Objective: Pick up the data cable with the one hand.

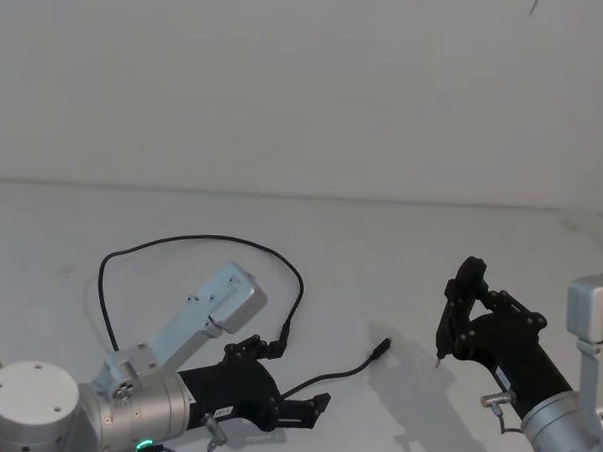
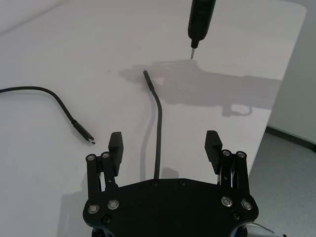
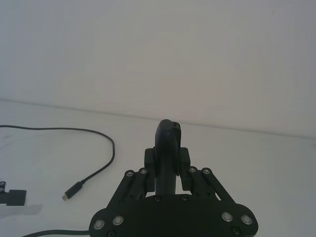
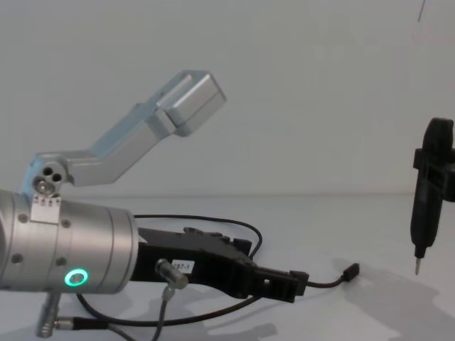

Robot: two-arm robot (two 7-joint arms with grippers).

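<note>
The data cable point(image 1: 201, 239) lies on the white table in a wide loop, thin and black. One plug point(image 1: 284, 337) rests beside my left gripper point(image 1: 290, 379), the other plug point(image 1: 381, 348) lies farther right. My left gripper point(image 2: 165, 140) is open and low over the table. A stretch of the cable point(image 2: 159, 118) runs between its two fingers without touching them. From the chest view the left gripper point(image 4: 279, 282) points toward the free plug point(image 4: 350, 271). My right gripper point(image 3: 168, 159) is shut on a slim black upright tool point(image 1: 448, 310), held to the right of the cable.
The tool's metal tip point(image 2: 192, 52) hangs just above the table past the cable's end. Short grey leads with silver plugs point(image 1: 211, 422) hang from the wrists. The table edge point(image 2: 276, 94) drops to the floor beyond the tool. A white wall stands behind.
</note>
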